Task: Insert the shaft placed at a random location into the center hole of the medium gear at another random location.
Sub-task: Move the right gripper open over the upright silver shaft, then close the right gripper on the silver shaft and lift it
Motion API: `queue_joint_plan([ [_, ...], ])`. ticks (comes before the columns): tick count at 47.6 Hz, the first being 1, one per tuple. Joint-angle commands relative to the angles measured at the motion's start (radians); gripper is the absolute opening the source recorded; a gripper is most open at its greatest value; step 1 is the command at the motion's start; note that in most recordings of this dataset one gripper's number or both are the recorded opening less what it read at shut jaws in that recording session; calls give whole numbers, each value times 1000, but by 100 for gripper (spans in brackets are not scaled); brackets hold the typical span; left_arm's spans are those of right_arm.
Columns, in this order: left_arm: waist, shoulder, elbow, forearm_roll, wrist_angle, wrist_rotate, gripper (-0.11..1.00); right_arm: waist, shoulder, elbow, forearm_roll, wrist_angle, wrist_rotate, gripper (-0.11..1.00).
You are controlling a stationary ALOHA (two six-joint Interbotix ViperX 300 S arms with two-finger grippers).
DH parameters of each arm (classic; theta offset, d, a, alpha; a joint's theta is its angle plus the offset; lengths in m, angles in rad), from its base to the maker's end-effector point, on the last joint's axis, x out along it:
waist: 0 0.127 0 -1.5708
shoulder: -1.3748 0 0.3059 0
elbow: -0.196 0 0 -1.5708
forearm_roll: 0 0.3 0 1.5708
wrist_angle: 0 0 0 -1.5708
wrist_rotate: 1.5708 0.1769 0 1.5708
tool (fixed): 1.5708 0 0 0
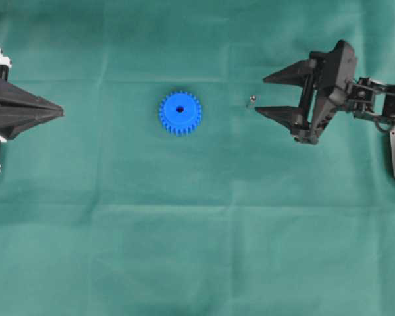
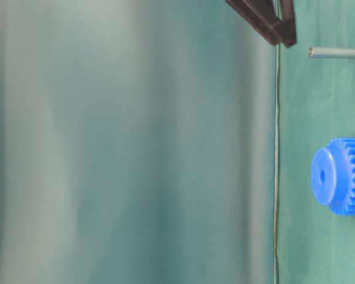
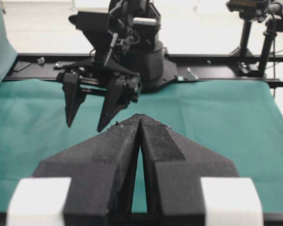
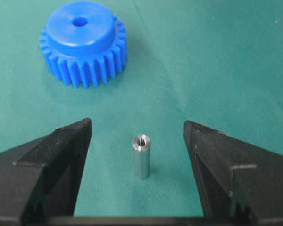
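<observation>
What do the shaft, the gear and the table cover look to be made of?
The shaft: likely metal, silver-grey with a satin sheen. The medium gear: probably moulded plastic, uniform bright blue, softly glossy. The table cover: seemingly green cloth, matte, showing fold creases.

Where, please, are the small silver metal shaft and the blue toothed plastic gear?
Small silver metal shaft (image 4: 141,157): right wrist view, middle of its upright side.
Blue toothed plastic gear (image 4: 92,35): right wrist view, raised hub's top face.
</observation>
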Motion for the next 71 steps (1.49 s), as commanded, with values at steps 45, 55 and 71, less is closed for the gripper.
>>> queue_joint_plan([
  [45,-2,8,-25,3,34,-3,0,-5,117,-61,-2,5,23,20],
  [55,-2,8,-25,3,34,-3,0,-3,117,-64,-3,5,23,13],
  [71,-2,8,-25,3,37,-5,0,-3,57,-66,-3,23,20,13],
])
